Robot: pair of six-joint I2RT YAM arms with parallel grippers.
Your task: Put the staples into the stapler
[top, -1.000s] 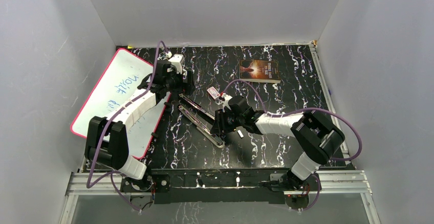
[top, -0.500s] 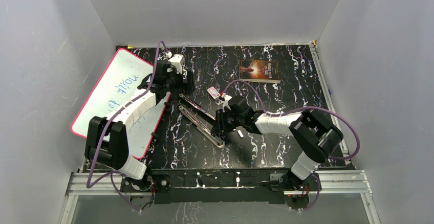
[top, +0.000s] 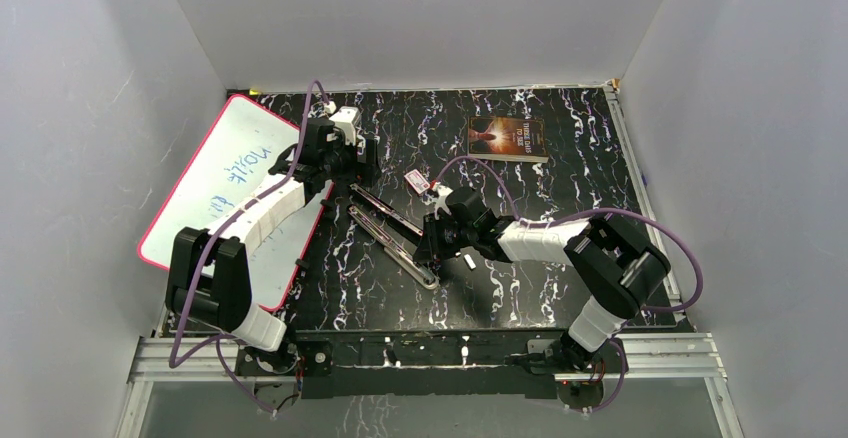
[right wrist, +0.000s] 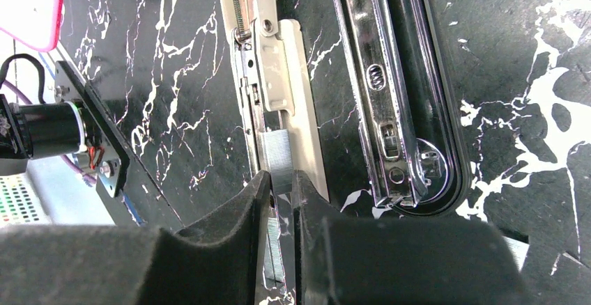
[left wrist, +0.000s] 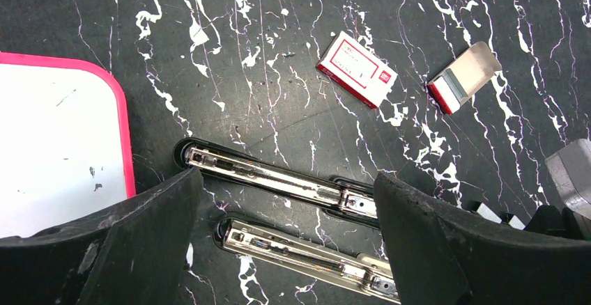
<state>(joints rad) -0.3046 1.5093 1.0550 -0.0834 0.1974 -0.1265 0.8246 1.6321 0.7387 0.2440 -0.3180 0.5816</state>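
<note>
Both reaching inward over the open stapler (right wrist: 273, 68), right tool (right wrist: 281, 197) pinching staples (right wrist: 279, 153), left tool (left wrist: 282, 211) spread wide, pointing down.

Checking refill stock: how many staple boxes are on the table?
2. A closed red-and-white box and, beside it but apart, an open box, both seen from the left wrist. Others could be hidden under the arms.

Whiteboard (top: 215, 183) handwriting; book (top: 508, 139) title; illegible
</note>
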